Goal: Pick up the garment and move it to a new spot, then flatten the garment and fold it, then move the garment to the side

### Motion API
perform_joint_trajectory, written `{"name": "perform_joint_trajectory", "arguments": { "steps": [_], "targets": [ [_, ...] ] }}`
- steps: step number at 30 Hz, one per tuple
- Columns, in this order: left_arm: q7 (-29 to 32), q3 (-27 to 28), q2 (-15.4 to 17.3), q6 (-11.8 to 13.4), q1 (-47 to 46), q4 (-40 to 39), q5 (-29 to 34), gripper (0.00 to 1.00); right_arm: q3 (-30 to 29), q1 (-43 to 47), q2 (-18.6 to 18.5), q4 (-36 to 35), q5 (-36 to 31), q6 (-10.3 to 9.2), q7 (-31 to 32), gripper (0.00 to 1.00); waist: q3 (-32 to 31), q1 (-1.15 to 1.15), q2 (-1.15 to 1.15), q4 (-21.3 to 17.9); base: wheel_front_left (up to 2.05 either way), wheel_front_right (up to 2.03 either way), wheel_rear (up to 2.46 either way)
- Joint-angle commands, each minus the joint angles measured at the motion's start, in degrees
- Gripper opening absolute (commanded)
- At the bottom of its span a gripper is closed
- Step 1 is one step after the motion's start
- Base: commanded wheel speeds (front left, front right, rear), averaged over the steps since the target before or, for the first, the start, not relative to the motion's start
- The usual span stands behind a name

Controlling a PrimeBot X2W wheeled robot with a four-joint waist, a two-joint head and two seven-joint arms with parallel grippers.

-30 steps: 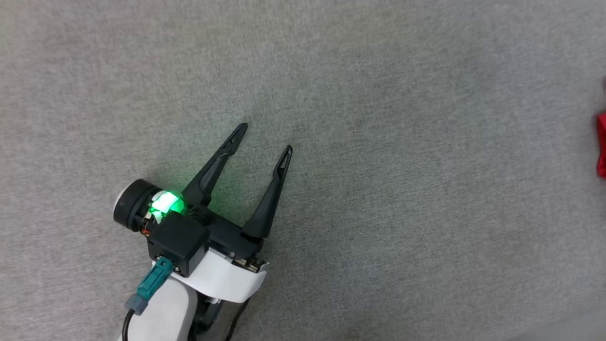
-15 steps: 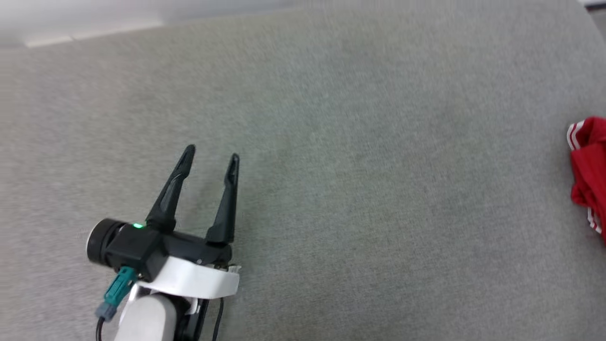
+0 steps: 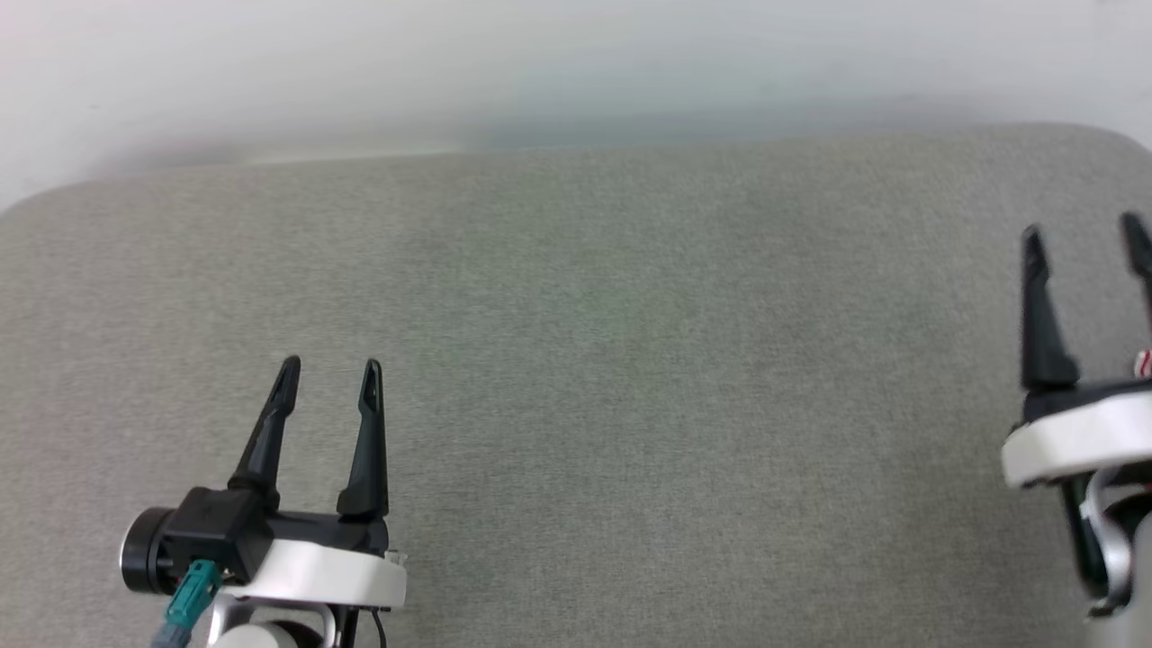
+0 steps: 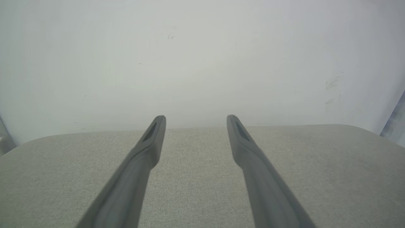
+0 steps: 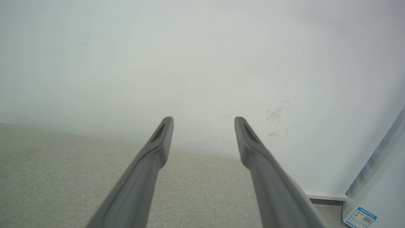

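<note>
Garment (image 3: 1146, 363) was only a red sliver at right, probably floppy, best pinched by a fold; left gripper (image 3: 330, 362) and right gripper (image 3: 1082, 227) gaped wide, empty.

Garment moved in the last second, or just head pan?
Cannot tell: the camera swung. A red-white scrap of the garment shows beside the right gripper, near the grey pad's right edge, as it was earlier.

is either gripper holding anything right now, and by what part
Nothing is held. The left gripper and the right gripper both stand open over the grey fabric surface, with nothing between their fingers.
</note>
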Motion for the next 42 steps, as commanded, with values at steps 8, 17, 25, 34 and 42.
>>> {"name": "perform_joint_trajectory", "arguments": {
  "steps": [8,17,25,34,42],
  "targets": [
    [-0.11,1.24,-0.70,0.43,2.71,1.93,-0.14,1.00,1.86,7.28,3.71,2.20,2.86,-0.04,-7.27,1.00,-2.97,0.01,0.00,2.43,0.00,0.00,0.00],
    [-0.11,2.11,-0.97,-0.46,3.39,4.03,-0.73,1.00,2.61,10.30,4.87,8.49,6.63,-0.04,-12.01,1.00,-4.07,0.01,0.00,2.59,0.00,0.00,0.00],
    [-0.11,2.92,-1.05,-0.47,3.49,3.98,-1.72,1.00,2.75,8.90,4.88,10.18,8.47,-0.04,-13.10,1.00,-4.31,0.01,0.00,2.12,0.00,0.00,0.00],
    [-0.11,2.48,-1.05,-0.22,4.11,3.34,-1.38,1.00,3.32,9.25,4.89,10.55,8.77,-0.04,-13.46,1.00,-4.87,0.01,0.00,2.03,0.00,0.00,0.00],
    [-0.11,2.58,-1.06,-0.11,4.29,3.51,-2.50,1.00,3.66,9.36,4.89,10.33,8.93,-0.04,-13.52,1.00,-4.95,0.01,0.00,2.13,0.00,0.00,0.00]
  ]
}}
